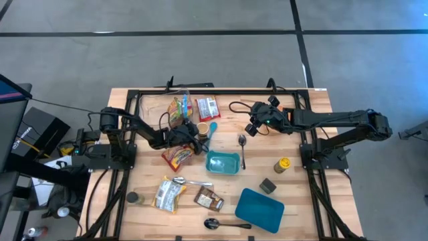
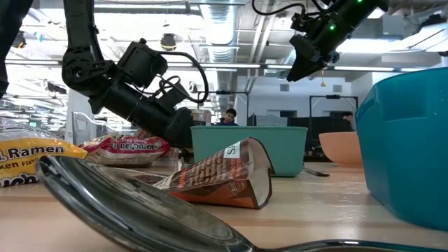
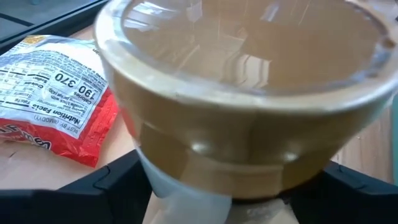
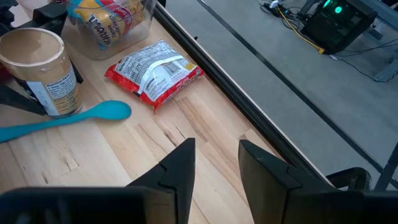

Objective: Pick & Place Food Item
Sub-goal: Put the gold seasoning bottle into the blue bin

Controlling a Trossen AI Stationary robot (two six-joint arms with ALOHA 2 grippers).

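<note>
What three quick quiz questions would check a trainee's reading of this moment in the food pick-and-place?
1. True or false: the right end effector holds the teal plastic spoon.
2. Which thing is the left end effector at? A) the tan round cup; B) a yellow bottle; C) a teal square tub.
3. Fill in: the red-and-white flat food packet lies ___ the tan round cup (touching / apart from).

Key: 1 false, it is open and empty, while the spoon lies on the table; 2 A; 3 apart from.
</note>
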